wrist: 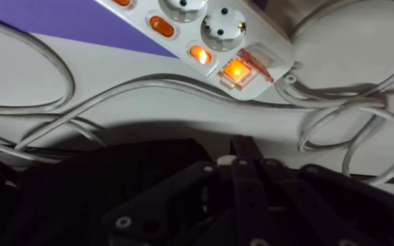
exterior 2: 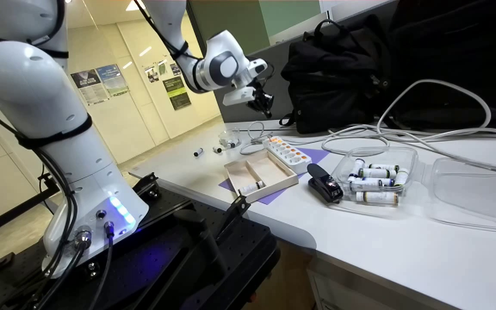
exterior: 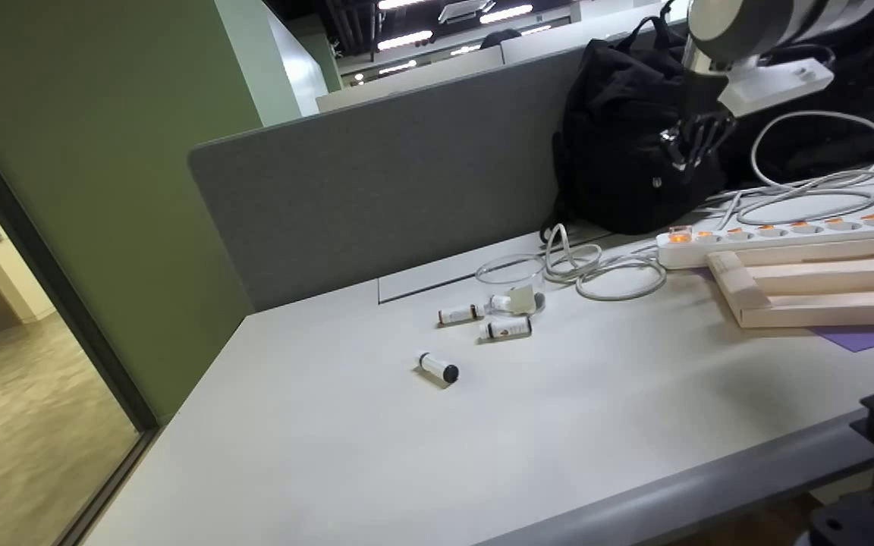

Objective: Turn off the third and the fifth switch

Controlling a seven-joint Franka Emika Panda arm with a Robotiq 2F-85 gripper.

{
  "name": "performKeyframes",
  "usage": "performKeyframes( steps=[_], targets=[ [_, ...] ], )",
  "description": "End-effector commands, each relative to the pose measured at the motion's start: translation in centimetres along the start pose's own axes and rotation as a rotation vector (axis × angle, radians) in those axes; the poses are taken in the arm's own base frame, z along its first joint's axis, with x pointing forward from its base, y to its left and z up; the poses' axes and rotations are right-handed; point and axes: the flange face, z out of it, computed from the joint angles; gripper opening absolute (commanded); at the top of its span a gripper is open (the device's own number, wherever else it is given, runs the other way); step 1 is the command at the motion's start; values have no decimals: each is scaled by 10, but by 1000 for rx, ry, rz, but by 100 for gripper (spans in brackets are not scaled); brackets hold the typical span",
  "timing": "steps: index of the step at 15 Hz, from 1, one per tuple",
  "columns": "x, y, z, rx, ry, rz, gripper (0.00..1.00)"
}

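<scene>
Black two-fingered end effector (wrist: 246, 147) hovers near a long white plastic power strip (wrist: 198, 36), tips together. Two orange switches (wrist: 201, 55) lit.

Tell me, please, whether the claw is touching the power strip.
Apart: in both exterior views, the claw hangs higher than the power strip, with a visible gap between them.

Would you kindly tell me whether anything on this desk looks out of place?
Mildly odd: several small white cylinders lie loose on the desk, seemingly scattered, whereas others sit together in a clear box.
</scene>
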Motion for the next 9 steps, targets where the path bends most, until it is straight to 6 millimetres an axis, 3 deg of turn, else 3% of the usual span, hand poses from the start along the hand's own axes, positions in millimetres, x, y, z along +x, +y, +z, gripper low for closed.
performKeyframes(
  steps=[1, 5, 6, 7, 9],
  targets=[
    [21, 23, -66, -41, -102, 82, 33],
    [50, 74, -116, -179, -250, 154, 60],
    [36, 60, -98, -119, -210, 98, 68],
    [41, 68, -108, -130, -213, 107, 48],
    [39, 67, -106, -126, -212, 97, 63]
  ],
)
